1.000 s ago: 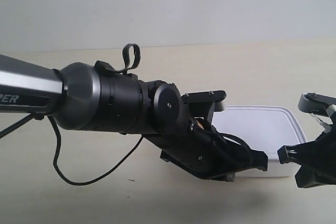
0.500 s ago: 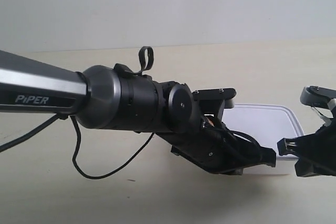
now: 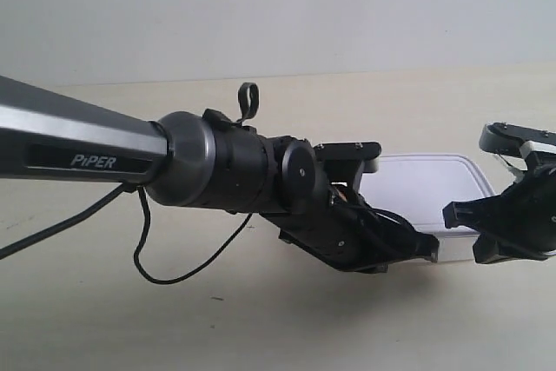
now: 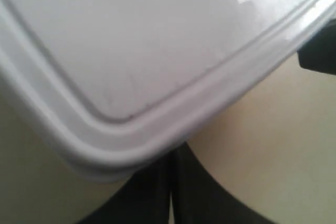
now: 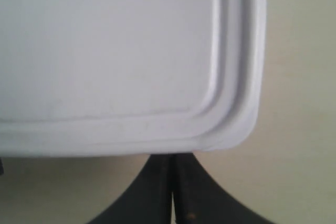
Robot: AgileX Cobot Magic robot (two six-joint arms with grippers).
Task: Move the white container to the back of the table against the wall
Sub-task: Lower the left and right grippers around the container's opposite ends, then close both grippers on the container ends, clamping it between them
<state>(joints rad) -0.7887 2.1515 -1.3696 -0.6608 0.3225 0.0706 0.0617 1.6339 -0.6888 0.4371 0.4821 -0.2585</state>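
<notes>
The white container point(image 3: 430, 190) lies flat on the table point(image 3: 217, 327), its long axis parallel to the wall point(image 3: 278, 6) (well short of it). The left gripper point(image 4: 171, 182) and right gripper point(image 5: 172, 174), both pressed together, each sit at a near corner, their tips hidden by its rim.

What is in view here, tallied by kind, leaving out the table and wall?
White container: 1
Grippers: 2, the left gripper and the right gripper, both black
Total: 3
</notes>
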